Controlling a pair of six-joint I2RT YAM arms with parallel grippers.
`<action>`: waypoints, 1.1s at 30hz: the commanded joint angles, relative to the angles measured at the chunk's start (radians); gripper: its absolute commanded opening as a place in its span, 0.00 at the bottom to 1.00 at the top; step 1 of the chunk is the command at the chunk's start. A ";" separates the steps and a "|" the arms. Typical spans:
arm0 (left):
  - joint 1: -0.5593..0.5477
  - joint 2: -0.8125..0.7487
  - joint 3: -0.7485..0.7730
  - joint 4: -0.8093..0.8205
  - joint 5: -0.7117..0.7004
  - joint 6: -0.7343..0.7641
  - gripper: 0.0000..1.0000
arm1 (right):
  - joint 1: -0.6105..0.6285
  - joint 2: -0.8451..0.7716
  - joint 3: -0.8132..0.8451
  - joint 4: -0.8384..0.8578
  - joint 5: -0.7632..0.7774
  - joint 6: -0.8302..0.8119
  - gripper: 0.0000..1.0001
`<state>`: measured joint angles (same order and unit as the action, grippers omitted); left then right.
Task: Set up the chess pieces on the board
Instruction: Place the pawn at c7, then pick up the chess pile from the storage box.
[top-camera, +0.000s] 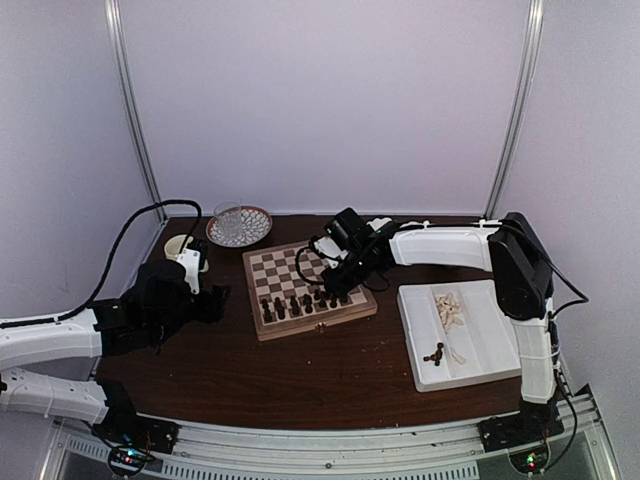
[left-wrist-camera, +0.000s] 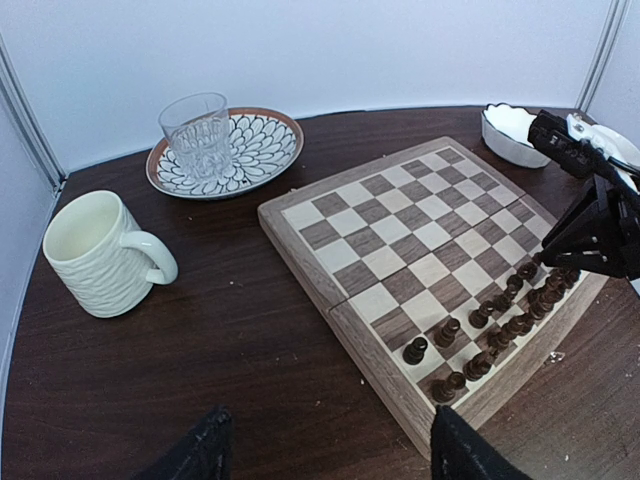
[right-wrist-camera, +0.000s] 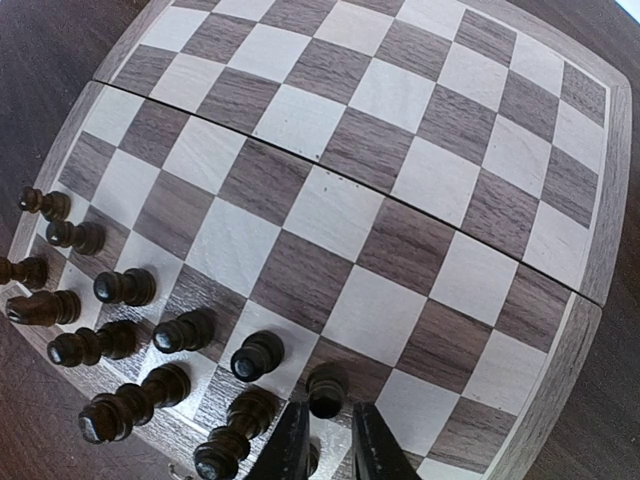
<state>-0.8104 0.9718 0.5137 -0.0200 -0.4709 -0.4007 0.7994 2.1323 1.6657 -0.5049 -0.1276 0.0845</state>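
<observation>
While pale walls enclose it, the dark table carries the board.

A cream mug sits near a patterned plate (a glass stands on it).

Soft even light — edges warped

Right fingers narrowly apart; left fingers spread wide.
</observation>
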 joint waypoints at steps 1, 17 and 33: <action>0.007 -0.001 0.026 0.026 -0.003 0.013 0.68 | 0.005 0.021 0.035 -0.004 -0.004 -0.004 0.18; 0.007 -0.005 0.026 0.026 -0.002 0.014 0.68 | 0.005 -0.030 0.033 -0.013 0.025 -0.006 0.21; 0.007 -0.008 0.025 0.026 -0.011 0.017 0.68 | 0.005 -0.447 -0.141 -0.162 0.091 0.055 0.24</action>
<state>-0.8104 0.9718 0.5137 -0.0204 -0.4713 -0.3939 0.7994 1.8347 1.6043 -0.5724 -0.0826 0.0952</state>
